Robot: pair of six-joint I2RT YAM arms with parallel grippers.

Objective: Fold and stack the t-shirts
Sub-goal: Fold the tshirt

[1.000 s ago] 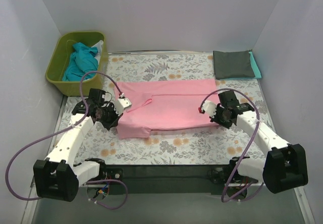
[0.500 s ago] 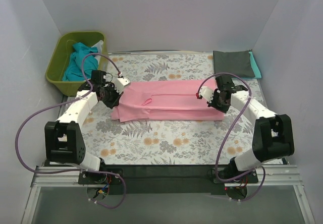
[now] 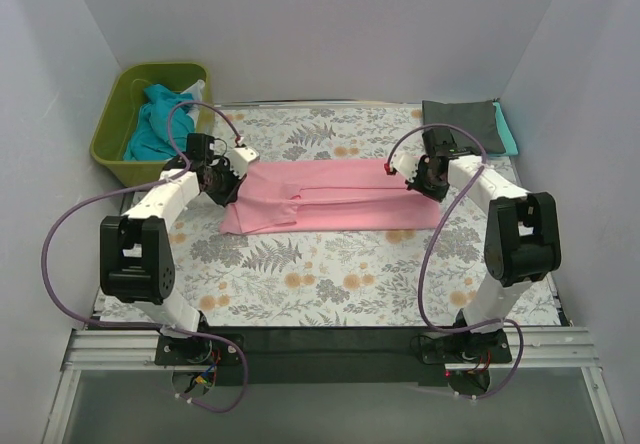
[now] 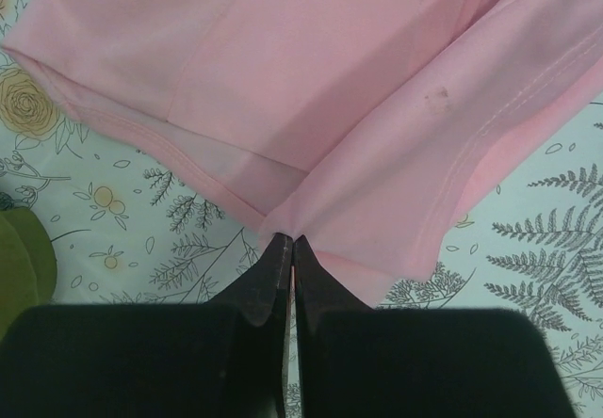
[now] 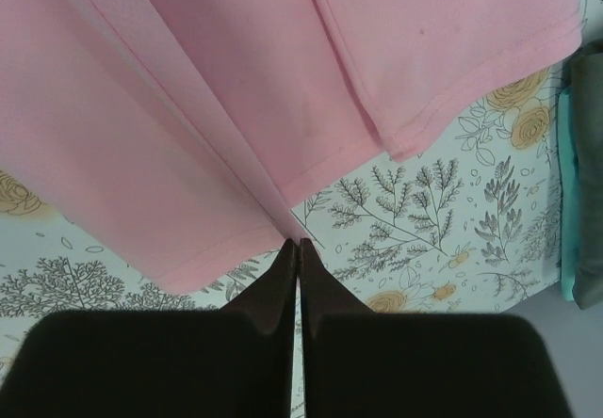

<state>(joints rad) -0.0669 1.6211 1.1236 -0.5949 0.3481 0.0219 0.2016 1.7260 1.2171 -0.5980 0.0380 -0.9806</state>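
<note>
We read the pink t-shirt (image 3: pixel 330 196) as soft, matt knit cloth, smooth, with stitched hems and a small dark fleck near one seam. The dark grey t-shirt (image 3: pixel 460 127) and the teal t-shirts (image 3: pixel 155 124) show the same dull cotton look. The table cloth (image 3: pixel 330 279) is a flat floral print without shine. The tub (image 3: pixel 105 142) is olive-green plastic, faintly glossy at the rim. On the left gripper (image 4: pixel 290 241) and right gripper (image 5: pixel 298 244) we see matt black fingers, while the left arm (image 3: pixel 160 204) and right arm (image 3: pixel 480 186) wear smooth white plastic shells, trailed by rubbery purple cables (image 3: pixel 60 254).
</note>
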